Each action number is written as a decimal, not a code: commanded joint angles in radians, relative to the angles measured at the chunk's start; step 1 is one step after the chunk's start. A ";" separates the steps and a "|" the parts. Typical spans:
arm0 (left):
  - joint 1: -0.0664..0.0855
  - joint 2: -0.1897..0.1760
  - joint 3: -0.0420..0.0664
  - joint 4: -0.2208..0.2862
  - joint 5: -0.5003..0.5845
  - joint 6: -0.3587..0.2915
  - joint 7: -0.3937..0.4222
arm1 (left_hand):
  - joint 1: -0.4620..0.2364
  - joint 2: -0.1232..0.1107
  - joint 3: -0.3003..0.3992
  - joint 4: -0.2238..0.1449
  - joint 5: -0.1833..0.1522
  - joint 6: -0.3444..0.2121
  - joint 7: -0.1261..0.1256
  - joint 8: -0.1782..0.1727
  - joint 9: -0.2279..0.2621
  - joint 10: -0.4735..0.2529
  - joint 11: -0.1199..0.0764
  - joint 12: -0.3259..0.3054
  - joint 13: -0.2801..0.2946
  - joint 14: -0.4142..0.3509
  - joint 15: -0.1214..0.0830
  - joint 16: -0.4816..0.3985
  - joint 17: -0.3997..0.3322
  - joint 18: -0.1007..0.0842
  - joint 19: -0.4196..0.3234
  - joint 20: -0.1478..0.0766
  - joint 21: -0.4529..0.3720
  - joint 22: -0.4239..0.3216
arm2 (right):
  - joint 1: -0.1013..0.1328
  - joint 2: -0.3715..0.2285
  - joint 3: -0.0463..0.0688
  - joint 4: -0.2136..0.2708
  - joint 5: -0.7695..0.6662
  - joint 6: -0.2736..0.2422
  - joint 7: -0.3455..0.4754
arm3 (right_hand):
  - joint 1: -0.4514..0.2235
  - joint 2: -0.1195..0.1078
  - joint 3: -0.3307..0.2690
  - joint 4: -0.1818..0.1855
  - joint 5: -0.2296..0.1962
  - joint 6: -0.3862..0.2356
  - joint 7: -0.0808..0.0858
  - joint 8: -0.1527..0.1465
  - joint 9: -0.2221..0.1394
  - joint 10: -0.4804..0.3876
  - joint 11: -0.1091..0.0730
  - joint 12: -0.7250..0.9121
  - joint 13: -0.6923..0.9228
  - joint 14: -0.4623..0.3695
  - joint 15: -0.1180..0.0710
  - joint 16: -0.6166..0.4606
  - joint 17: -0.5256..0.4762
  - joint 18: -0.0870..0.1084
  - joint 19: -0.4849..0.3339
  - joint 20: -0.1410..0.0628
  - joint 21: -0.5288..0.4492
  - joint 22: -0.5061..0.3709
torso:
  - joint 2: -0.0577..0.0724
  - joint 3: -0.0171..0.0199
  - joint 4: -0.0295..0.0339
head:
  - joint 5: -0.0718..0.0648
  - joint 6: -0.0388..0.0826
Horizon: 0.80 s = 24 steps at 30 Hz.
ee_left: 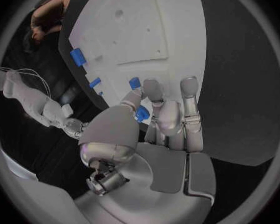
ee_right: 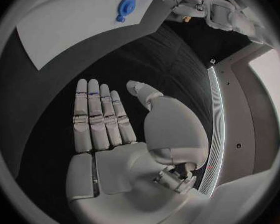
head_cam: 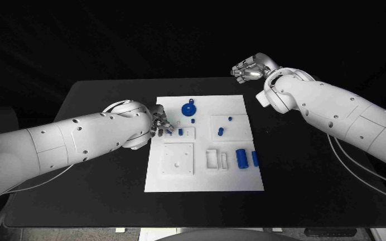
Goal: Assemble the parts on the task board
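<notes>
A flat white task board [head_cam: 205, 182], smooth and rectangular, is laid in the middle of the matt black surface [head_cam: 96, 196]. Raised square plates and small slotted blocks are moulded into it. A round blue disc with a small tab [head_cam: 188, 109] is seen near the board's far edge. Two blue cylinders [head_cam: 241, 158], lying side by side, are placed by the board's right edge, and small blue pegs [head_cam: 220, 132] are stood in a raised plate further back.

The left hand [head_cam: 158, 123], of smooth silver metal, is held over the board's left edge. A small blue part [ee_left: 142, 114] is pinched between its thumb and fingers [ee_left: 154, 92], as the left wrist view shows.

The right hand [head_cam: 253, 68] is kept above the far right corner of the surface, well apart from the board. Its fingers [ee_right: 97, 117] are extended straight and pressed side by side, the thumb is set apart, and nothing is held.
</notes>
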<state>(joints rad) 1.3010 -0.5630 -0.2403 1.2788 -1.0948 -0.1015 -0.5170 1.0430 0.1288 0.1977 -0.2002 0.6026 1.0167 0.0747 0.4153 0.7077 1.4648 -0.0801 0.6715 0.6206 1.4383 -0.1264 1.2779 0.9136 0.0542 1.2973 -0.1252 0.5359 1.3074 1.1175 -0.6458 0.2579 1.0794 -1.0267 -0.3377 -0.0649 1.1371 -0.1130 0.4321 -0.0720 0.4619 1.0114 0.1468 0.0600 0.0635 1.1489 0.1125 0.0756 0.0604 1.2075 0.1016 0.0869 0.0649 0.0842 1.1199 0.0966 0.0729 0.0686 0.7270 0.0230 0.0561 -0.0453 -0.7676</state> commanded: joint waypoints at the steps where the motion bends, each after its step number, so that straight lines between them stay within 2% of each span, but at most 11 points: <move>1: -0.001 0.003 0.000 -0.001 -0.011 0.016 0.018 | 0.005 0.016 0.031 -0.025 0.005 0.090 -0.098 0.002 0.001 0.038 -0.008 0.000 0.001 0.003 0.000 -0.002 0.001 0.004 0.004 -0.002 0.004 0.019 | 0.000 0.000 0.001 0.002 0.002 0.004 0.012 | -0.008 0.001 0.004 -0.004 0.006 -0.005 0.003 0.002 0.000 -0.003 0.004 -0.005 -0.002 -0.009 0.000 -0.005 -0.001 0.009 -0.007 0.001 -0.003 -0.001 | -0.001 0.0015 -0.0006 | -0.002 0.000; 7: -0.002 0.004 0.000 0.000 -0.012 0.026 0.021 | 0.006 0.016 0.032 -0.024 0.005 0.088 -0.098 0.004 0.003 0.037 -0.008 0.001 0.003 0.003 0.000 -0.002 0.001 0.004 0.004 -0.002 0.005 0.019 | 0.000 -0.001 0.001 0.002 0.002 0.004 0.012 | -0.008 0.001 0.004 -0.004 0.006 -0.005 0.003 0.002 0.000 -0.003 0.004 -0.005 -0.002 -0.009 0.000 -0.005 -0.001 0.009 -0.007 0.001 -0.003 -0.001 | 0.000 -0.0006 0.0004 | -0.005 -0.001; 9: -0.002 0.004 0.000 0.000 -0.012 0.032 0.022 | 0.006 0.016 0.032 -0.023 0.004 0.086 -0.097 0.004 0.004 0.036 -0.008 0.001 0.005 0.003 0.000 -0.001 0.003 0.003 0.004 -0.003 0.005 0.019 | 0.000 -0.001 0.001 0.003 0.002 0.004 0.012 | -0.008 0.001 0.004 -0.004 0.006 -0.005 0.003 0.002 0.000 -0.003 0.004 -0.005 -0.002 -0.009 0.000 -0.005 -0.001 0.009 -0.007 0.001 -0.003 -0.001 | 0.000 0.0001 0.0005 | -0.004 0.000; 24: -0.003 0.004 0.000 0.001 -0.016 0.065 0.033 | 0.007 0.016 0.033 -0.023 0.003 0.085 -0.097 0.005 0.005 0.036 -0.008 0.001 0.006 0.002 0.000 -0.002 0.002 0.002 0.003 -0.004 0.005 0.018 | 0.000 -0.002 0.001 0.002 0.002 0.004 0.011 | -0.009 0.001 0.004 -0.004 0.006 -0.004 0.003 0.002 0.000 -0.004 0.004 -0.005 -0.002 -0.009 0.000 -0.005 -0.001 0.009 -0.008 0.001 -0.003 -0.001 | 0.001 -0.0016 0.0010 | -0.004 -0.003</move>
<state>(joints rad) 1.2992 -0.5611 -0.2397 1.2782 -1.1021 -0.0623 -0.4993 1.0432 0.1287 0.2019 -0.1997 0.6046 1.0130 0.0710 0.4156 0.7112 1.4649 -0.0796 0.6715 0.6261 1.4382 -0.1263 1.2779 0.9153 0.0541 1.2973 -0.1252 0.5359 1.3080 1.1172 -0.6482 0.2582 1.0807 -1.0266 -0.3379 -0.0636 1.1373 -0.1132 0.4321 -0.0719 0.4618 1.0113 0.1468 0.0600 0.0635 1.1489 0.1125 0.0757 0.0597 1.2076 0.1015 0.0869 0.0649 0.0843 1.1200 0.0965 0.0730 0.0687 0.7278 0.0216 0.0571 -0.0505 -0.7703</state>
